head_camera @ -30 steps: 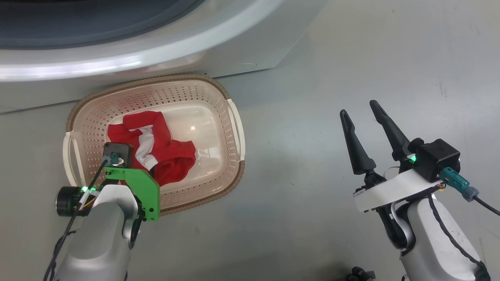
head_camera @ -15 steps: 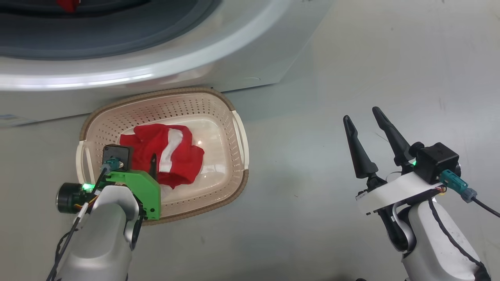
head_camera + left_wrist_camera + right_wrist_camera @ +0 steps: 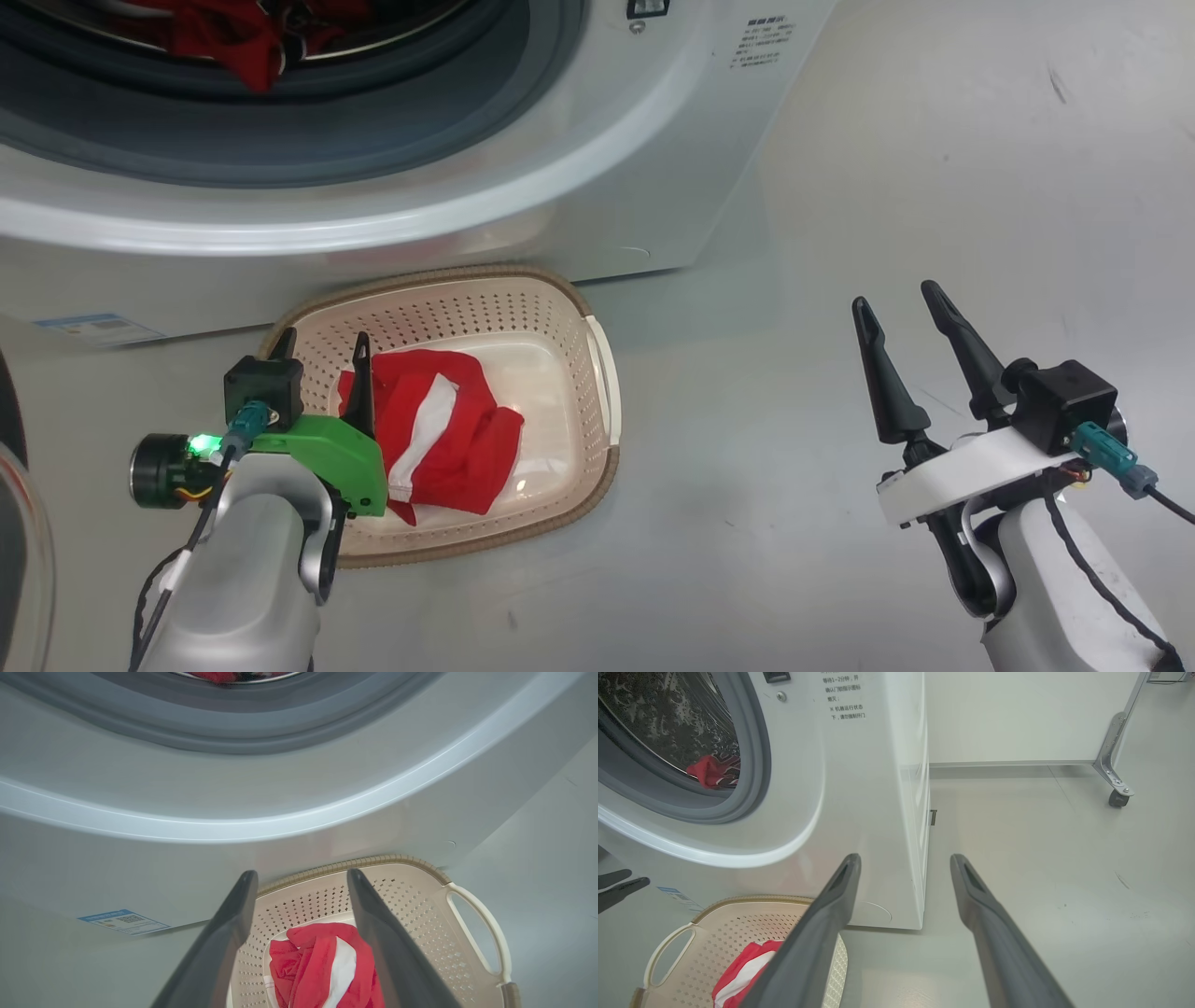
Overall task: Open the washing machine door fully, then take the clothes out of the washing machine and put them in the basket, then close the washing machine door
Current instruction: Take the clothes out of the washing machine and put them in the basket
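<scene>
The white washing machine (image 3: pixel 653 140) stands open, and red clothes (image 3: pixel 233 42) lie in its drum, also seen as clothes (image 3: pixel 710 770) from the right wrist. The washing machine door (image 3: pixel 19 541) shows as a glass edge at the far left. The cream basket (image 3: pixel 579 308) sits on the floor before the machine with a red and white garment (image 3: pixel 448 429) lying loose in it. My left gripper (image 3: pixel 323 341) hangs open over the basket's left part, nothing between its fingers. My right gripper (image 3: pixel 894 297) is open over bare floor to the right.
A blue label (image 3: pixel 122 921) is low on the machine's front, just beyond the basket rim (image 3: pixel 373 861). Grey floor spreads right of the machine. A white panel on a castor foot (image 3: pixel 1115 793) stands far behind on the right.
My left gripper has opened, lifted off the red garment and drawn back; the garment now lies loose in the basket. The head camera has tilted up, bringing the drum into view.
</scene>
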### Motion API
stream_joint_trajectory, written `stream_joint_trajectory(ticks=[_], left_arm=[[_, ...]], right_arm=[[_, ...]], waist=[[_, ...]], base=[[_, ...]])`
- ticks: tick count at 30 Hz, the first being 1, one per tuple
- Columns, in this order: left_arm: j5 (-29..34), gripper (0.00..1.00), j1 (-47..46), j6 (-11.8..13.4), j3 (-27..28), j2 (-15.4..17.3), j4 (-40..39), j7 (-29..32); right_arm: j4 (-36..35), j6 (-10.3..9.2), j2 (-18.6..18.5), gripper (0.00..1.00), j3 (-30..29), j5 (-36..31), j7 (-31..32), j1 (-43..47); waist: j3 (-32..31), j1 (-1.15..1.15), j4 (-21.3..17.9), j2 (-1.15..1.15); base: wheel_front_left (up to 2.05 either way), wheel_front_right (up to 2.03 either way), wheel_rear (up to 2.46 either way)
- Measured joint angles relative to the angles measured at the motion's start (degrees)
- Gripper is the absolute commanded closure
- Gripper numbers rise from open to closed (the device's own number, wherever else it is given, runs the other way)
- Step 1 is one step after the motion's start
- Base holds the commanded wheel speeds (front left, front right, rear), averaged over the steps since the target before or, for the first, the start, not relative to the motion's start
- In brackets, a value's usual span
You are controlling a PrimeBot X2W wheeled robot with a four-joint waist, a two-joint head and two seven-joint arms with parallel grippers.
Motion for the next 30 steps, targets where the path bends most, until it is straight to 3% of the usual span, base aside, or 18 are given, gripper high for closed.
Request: stream_joint_trajectory(ticks=[30], left_arm=[[1.88,0.0,15.34,3.12,1.62,0.35,-22.25,-0.18]], right_arm=[[0.21,-2.75,-0.14,0.0,-2.16,-0.01,-0.07,8.77]], waist=[[-17.4,0.0,5.7,0.0]], base=[[0.0,0.0,0.0]])
